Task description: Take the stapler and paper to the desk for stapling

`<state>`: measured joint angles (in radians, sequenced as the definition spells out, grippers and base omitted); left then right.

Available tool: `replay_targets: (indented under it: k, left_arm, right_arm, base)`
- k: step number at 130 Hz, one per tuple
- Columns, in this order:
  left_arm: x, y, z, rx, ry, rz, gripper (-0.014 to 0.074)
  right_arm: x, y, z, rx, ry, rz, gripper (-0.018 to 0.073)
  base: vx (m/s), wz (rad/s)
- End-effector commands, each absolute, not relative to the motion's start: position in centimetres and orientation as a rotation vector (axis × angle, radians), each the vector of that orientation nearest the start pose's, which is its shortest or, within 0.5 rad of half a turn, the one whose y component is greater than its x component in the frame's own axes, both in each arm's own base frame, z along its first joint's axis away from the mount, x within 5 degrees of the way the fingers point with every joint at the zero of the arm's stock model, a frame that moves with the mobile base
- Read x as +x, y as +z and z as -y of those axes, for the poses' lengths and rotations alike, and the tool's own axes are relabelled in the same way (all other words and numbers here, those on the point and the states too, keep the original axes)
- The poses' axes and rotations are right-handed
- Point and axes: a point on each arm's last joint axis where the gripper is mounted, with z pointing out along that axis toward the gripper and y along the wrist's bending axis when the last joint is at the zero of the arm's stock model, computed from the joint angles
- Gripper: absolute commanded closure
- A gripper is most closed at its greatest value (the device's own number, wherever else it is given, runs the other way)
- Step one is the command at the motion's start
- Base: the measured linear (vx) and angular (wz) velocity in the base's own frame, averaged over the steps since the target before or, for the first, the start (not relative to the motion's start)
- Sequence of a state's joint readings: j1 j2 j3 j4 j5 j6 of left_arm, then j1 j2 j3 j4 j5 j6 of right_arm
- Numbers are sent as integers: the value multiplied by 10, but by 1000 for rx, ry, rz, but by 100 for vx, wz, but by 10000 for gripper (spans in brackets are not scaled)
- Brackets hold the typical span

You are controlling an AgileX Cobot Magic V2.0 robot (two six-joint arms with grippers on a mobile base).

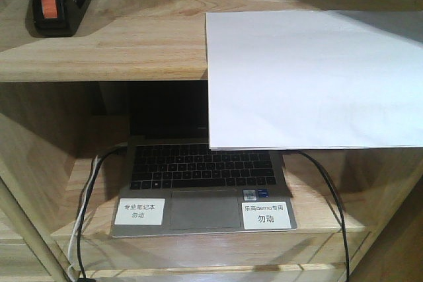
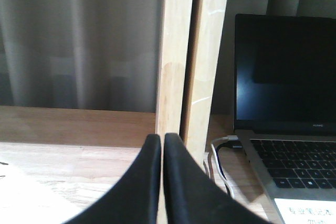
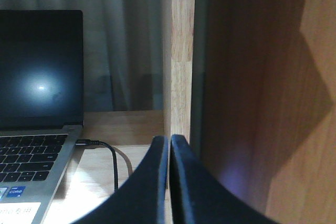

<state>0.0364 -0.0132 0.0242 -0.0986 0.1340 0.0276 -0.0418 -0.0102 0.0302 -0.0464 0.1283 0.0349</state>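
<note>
Left gripper (image 2: 161,148) sits closest to its wrist camera with both black fingers pressed together and nothing between them. It faces the paired upright posts (image 2: 184,51) at the left of the laptop (image 1: 201,183), at the level of the lower shelf. Judgement: an advance from this pose risks striking the posts or snagging the white and black cables (image 1: 88,189) that run beside the laptop's left edge. On the upper shelf (image 1: 119,47), the stapler (image 1: 56,4) rests at the far left corner, partly cut off by the top of the front view. Closed fingers would likely push it deeper rather than grip it, so the jaws need to open first. To the right, the paper (image 1: 310,77) lies flat on the same shelf with its near portion projecting past the shelf's front edge, unsupported, above the laptop. A careless pull or a nudge from below could bend the sheet or slide it off onto the keyboard. Right gripper (image 3: 169,148) is likewise fully closed and empty, facing the right upright (image 3: 181,51) with a black cable (image 3: 114,166) just to its left; the same snag hazard applies. The desk cannot be identified with certainty in any view.
</note>
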Motion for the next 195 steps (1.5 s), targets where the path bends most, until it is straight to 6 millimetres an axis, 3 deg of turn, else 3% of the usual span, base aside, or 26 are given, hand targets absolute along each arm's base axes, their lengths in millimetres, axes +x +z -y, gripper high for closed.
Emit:
replay_targets:
  k: [1, 46, 76, 91, 108, 132, 146, 161, 174, 195]
  left_arm:
    - [56, 198, -2, -93, -42, -1547, 603]
    - [55, 207, -3, -101, -40, -1441, 603]
    - [44, 244, -6, -126, -32, -1065, 603]
    - [31, 275, -7, -123, -29, -906, 603]
    - [8, 331, -5, -107, -34, -770, 603]
    - [-28, 415, -2, -83, -57, -716, 603]
    - [-41, 457, 1, -65, -63, -755, 603]
    - [-35, 494, 3, -45, -56, -866, 601]
    - [-17, 514, 4, -37, -61, -996, 594]
    - [19, 520, 3, -35, -68, -1162, 577]
  right_arm:
    - [56, 199, 3, 21, -62, -1551, 565]
    - [56, 202, 3, 18, -62, -1511, 565]
    - [51, 230, 1, -11, -76, -1230, 565]
    - [42, 260, 1, -21, -89, -1098, 565]
    - [21, 311, 0, -27, -108, -938, 565]
    - [-6, 388, 0, 20, -47, -811, 565]
    - [-10, 434, 0, 24, -38, -803, 565]
    - [-6, 473, 0, 45, 4, -871, 565]
    - [3, 499, 0, 53, 8, -980, 565]
    - [36, 505, 2, 61, 1, -1214, 561]
  base:
    - [0, 0]
    - [0, 0]
    - [0, 0]
    - [0, 0]
    - [0, 0]
    - [0, 0]
    - [0, 0]
    - [0, 0]
    - [0, 0]
    - [0, 0]
